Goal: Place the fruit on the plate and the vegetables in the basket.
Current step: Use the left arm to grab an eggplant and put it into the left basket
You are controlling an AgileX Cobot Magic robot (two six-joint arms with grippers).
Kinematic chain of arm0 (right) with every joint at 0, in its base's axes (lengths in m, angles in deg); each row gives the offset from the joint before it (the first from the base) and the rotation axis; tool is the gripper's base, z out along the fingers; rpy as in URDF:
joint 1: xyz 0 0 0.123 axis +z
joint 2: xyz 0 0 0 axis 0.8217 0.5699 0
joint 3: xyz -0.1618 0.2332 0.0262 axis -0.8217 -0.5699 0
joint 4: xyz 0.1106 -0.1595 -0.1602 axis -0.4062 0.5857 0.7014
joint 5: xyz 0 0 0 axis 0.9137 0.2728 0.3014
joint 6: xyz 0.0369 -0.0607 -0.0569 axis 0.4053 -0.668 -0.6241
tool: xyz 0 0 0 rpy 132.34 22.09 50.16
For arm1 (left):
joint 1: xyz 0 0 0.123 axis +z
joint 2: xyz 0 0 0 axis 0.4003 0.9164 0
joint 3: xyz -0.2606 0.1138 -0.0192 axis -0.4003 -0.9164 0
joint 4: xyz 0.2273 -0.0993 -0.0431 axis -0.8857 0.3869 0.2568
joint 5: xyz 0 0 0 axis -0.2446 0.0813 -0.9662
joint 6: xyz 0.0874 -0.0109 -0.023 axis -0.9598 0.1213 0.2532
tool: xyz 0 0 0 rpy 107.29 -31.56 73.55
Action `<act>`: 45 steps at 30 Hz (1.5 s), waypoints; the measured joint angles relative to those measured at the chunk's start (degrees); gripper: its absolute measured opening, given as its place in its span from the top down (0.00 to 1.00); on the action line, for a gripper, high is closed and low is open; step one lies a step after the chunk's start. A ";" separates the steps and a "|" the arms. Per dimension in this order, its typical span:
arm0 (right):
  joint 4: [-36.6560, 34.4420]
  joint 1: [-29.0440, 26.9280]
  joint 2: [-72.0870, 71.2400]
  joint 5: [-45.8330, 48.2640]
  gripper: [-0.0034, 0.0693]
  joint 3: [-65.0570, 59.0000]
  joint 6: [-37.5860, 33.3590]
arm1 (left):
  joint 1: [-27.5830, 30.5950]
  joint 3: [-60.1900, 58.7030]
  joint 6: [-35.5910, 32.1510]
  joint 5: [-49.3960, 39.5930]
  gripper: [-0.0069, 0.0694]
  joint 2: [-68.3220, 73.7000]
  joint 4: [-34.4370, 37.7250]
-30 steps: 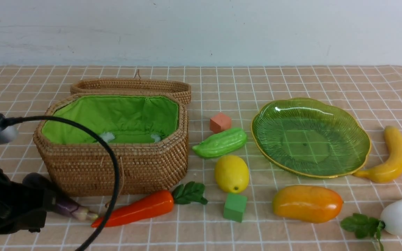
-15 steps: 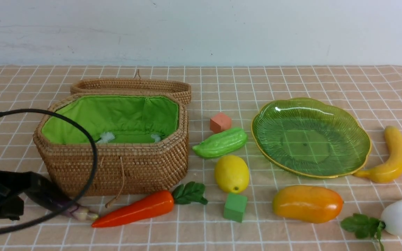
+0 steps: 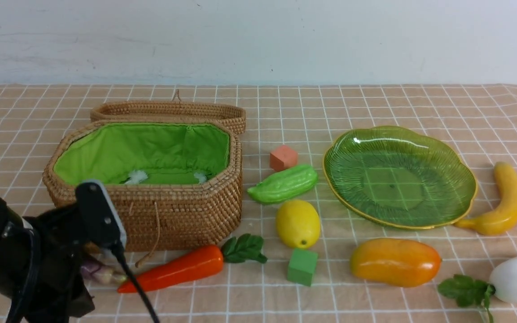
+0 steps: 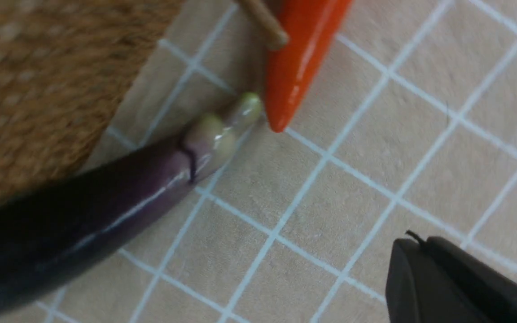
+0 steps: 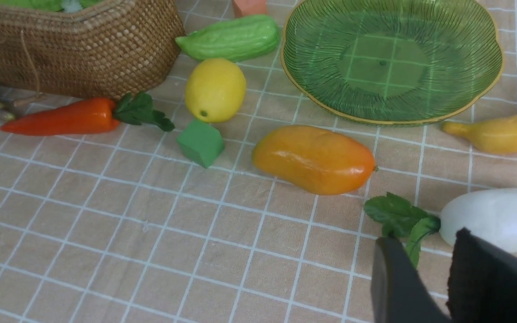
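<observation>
Eggplant [image 4: 83,211] looks glossy, stiff, light, so we favour its thick middle; left fingers [image 4: 442,282] clench nothing, right fingers [image 5: 391,287] gape empty.

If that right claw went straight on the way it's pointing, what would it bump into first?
Most likely the white radish, near its leafy end, lying just ahead of the right gripper; depth is hard to judge.
</observation>
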 joint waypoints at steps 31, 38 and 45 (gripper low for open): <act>-0.40 0.11 0.00 0.00 0.64 0.00 0.00 | -2.26 0.67 -18.22 21.24 0.31 14.40 -16.43; -3.45 0.11 0.00 -1.51 0.64 0.00 -3.63 | -2.26 0.67 -18.22 23.84 0.31 14.40 -16.50; -18.52 0.11 0.00 0.41 0.64 0.00 -20.78 | -2.26 0.67 -18.22 24.67 0.31 15.29 -16.65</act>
